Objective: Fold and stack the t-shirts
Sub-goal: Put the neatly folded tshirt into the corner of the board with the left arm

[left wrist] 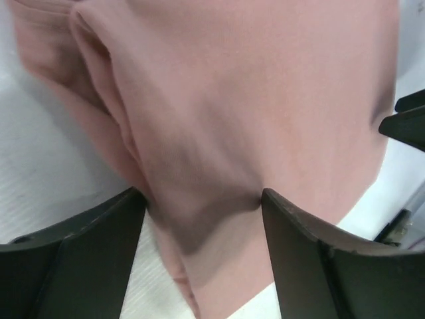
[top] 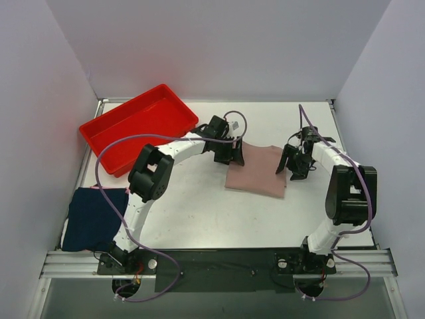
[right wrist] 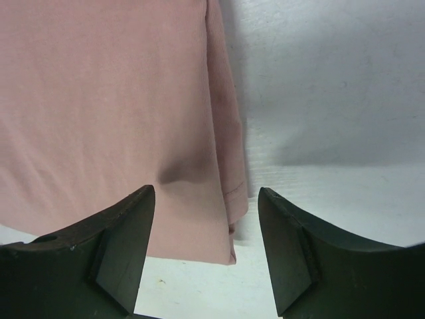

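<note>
Open table (top: 199, 212) between pink shirt (top: 255, 171) and navy shirt (top: 96, 218); red tray (top: 136, 126) blocks far-left corner.

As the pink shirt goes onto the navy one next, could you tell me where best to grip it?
Probably its left and right edges, one gripper from each side: the pink shirt lies flat as a folded rectangle, with the left gripper and right gripper open at those edges. Pinch all layers together.
</note>
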`<state>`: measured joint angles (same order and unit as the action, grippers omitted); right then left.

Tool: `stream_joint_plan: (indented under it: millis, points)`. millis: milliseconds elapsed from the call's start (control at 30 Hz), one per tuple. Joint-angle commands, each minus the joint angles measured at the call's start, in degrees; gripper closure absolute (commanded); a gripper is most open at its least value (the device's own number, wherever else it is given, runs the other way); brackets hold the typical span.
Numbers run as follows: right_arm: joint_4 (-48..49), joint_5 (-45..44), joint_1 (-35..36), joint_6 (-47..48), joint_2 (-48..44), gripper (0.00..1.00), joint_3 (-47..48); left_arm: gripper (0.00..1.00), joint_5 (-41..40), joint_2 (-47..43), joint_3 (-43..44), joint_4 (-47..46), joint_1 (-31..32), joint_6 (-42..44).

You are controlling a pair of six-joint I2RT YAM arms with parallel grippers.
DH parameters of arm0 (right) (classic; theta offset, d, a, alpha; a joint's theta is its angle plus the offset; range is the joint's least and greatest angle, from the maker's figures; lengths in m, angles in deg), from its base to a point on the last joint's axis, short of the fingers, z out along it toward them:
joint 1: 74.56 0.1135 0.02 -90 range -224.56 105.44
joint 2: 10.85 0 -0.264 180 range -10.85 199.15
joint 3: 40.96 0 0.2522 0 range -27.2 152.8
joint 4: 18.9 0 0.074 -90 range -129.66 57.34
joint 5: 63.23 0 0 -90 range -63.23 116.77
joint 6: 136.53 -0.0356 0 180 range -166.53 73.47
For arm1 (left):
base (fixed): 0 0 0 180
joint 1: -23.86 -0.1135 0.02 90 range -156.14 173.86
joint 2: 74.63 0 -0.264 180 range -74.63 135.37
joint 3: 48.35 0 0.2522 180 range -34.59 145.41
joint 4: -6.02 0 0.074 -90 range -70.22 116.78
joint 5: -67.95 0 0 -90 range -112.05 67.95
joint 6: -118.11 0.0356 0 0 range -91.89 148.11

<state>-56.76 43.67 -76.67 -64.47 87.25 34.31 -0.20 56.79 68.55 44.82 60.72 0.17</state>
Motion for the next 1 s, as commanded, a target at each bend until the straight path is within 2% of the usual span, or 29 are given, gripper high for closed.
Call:
stream_joint_plan:
  millis: [0,33,67,100,233,267,300,400,467,600,733,967]
  points:
    - [0.0,0.7,-0.6,-1.0,-5.9,0.41,-0.4,0.46,6.6,4.1,-3.8,-6.2,1.4,-4.7]
    - [-0.1,0.8,-0.8,-1.0,-6.4,0.41,-0.7,0.61,9.2,4.1,-4.0,-6.8,1.3,-5.3]
    - [-0.2,0.8,-1.2,-1.1,-8.0,0.41,-1.0,0.84,10.4,3.9,-4.1,-7.7,1.1,-5.5]
    - [-0.4,0.7,-1.4,-1.1,-9.5,0.41,-1.3,0.99,11.7,3.7,-4.1,-7.9,0.9,-5.4]
    - [-1.2,-1.0,-2.5,-0.9,-15.2,0.4,-3.0,1.0,13.5,0.2,-4.6,-4.4,-1.3,-2.8]
    - [-1.5,-1.6,-2.6,-0.7,-16.3,0.38,-3.7,1.0,13.1,-1.4,-4.6,-0.8,-1.9,-1.6]
    - [-1.6,-1.8,-2.7,-0.6,-18.1,0.34,-4.1,1.0,12.7,-2.2,-4.3,1.5,-2.1,2.9]
    - [-2.1,-2.5,-2.7,0.3,-20.9,0.24,-5.4,1.0,7.8,-5.0,-1.0,17.2,-2.1,13.6]
    - [-2.9,-3.2,-2.7,1.0,-22.7,0.2,-5.9,1.0,4.1,-7.3,-1.1,24.5,-2.3,25.0]
    - [-3.9,-4.2,-2.7,2.3,-26.1,0.13,-6.5,1.0,-4.0,-16.0,-8.2,33.6,-2.4,36.5]
    - [-4.4,-4.4,-2.6,3.1,-28.1,0.07,-7.2,1.0,-10.3,-24.9,-16.5,41.8,-2.9,44.3]
    - [-4.2,-3.9,-1.3,5.4,-26.4,0.0,-4.7,1.0,-22.7,-37.8,-28.1,50.8,-3.1,49.1]
